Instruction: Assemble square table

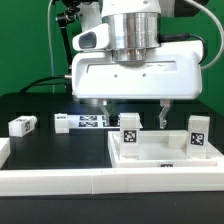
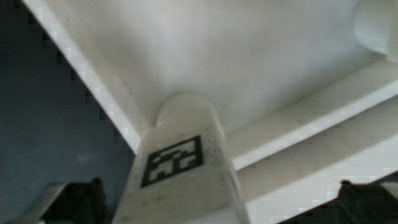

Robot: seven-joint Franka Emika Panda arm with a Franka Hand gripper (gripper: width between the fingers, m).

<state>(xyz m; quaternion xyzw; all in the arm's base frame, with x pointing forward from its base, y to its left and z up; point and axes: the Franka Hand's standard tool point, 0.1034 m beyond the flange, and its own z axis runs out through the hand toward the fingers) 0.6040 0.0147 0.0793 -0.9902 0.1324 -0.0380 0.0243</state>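
Plainly, a black-and-white square tag (image 2: 176,164) marks the upright leg (image 1: 130,131) standing between the spread, empty fingers (image 1: 163,114)

One tabletop (image 1: 158,152), three legs (image 1: 130,128), possibly a fourth, and one marker board (image 1: 92,122).

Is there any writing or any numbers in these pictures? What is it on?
No words, letters or numbers can be read anywhere.
There are only black-and-white square tags, which are patterns and not writing: on the lying leg, the middle standing leg, the standing leg at the exterior view's right, the marker board, and the leg in the wrist view.
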